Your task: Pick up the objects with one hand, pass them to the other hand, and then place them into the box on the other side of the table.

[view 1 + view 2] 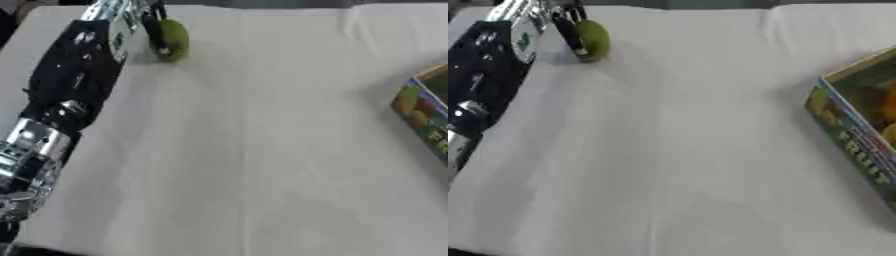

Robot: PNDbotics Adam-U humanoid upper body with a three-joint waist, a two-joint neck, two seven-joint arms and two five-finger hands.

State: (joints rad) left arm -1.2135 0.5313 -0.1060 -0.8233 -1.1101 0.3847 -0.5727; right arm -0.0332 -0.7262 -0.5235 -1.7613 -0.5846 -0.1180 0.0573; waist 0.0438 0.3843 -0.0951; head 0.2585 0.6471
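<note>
Left arm reaches in from the near-left corner and runs diagonally up across the bench (262,150), which is draped in a pale cloth with soft creases. Arm is black with silver joints near the lower edge of view. Left hand (150,22) sits at the far-left end of the bench, mostly cut off by the top edge of view; dark fingers (570,30) come down against the left side of a green fruit (173,39). Fruit is rounded, yellow-green, resting on the cloth with a faint shadow under it. Fingers touch or lie just beside the fruit, but whether they curl round it or merely rest against it cannot be told from either eye. A box (855,115) lies well away from the fruit, at the right edge of the bench, partly out of view. Its side is printed in bright greens, oranges and blues with lettering along it; its open top shows orange and yellow shapes inside, too blurred to name. Right hand shows in neither eye view.
</note>
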